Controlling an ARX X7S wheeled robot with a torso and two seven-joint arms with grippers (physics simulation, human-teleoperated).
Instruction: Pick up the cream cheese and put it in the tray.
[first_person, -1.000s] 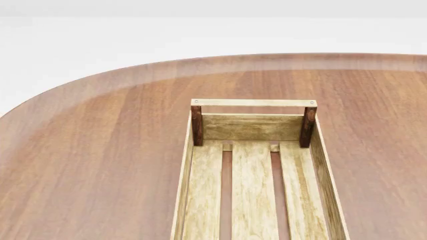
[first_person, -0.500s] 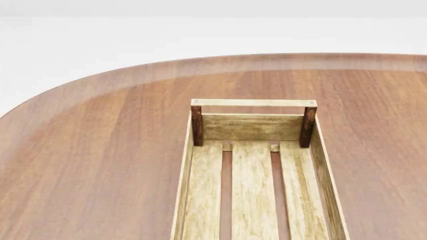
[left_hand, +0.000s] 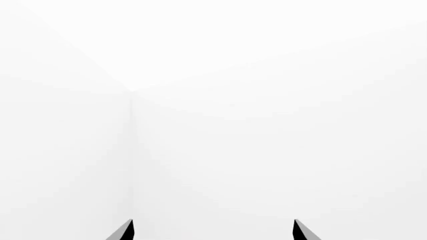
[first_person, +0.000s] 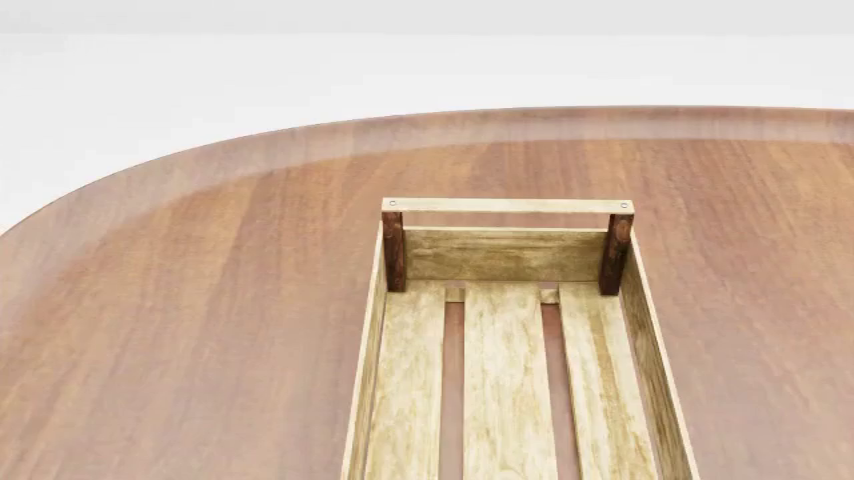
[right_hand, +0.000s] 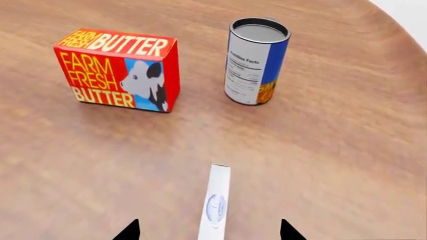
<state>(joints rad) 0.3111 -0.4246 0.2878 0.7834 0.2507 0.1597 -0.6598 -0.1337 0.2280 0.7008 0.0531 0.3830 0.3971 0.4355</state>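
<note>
Right wrist view: cream cheese (right_hand: 215, 205) lined up between the spread fingertips of the right gripper (right_hand: 209, 231), not yet held.

Box sits on the wooden table (right_hand: 333, 165), seen edge-on as a thin white strip w/ blue oval; long axis runs straight away from the gripper, toward the gap between butter box (right_hand: 118, 70) and can (right_hand: 256, 60), both well apart from it. Right arm is clearly the nearer one; judgement: next move is a straight descent & close across the narrow width. Left gripper (left_hand: 212, 231) fingers spread too, facing blank white, nothing between. Head view: tray (first_person: 387, 370) holds nothing, cheese out of frame.
</note>
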